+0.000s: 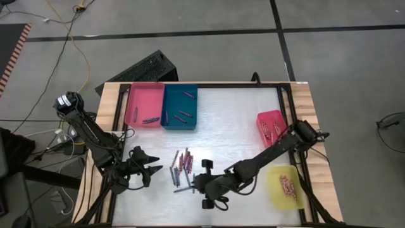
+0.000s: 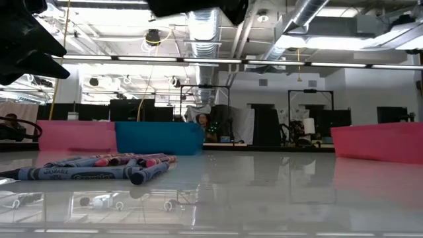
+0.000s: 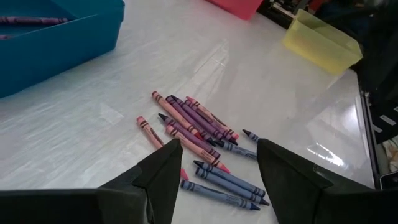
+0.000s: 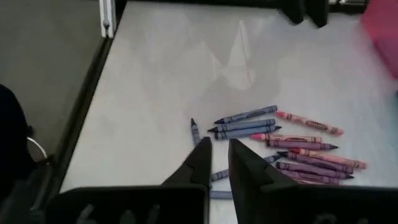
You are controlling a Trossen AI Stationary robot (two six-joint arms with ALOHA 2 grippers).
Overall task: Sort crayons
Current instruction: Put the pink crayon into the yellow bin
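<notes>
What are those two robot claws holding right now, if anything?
Nothing, as far as the pictures show. The left end effector hangs open above the loose crayons, gripping none. The right end effector is nearly closed with nothing visible between its fingers.

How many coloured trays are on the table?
4. A pink tray and a blue tray sit side by side at the far left; a red tray and a yellow tray are along the right edge. None seems hidden.
</notes>
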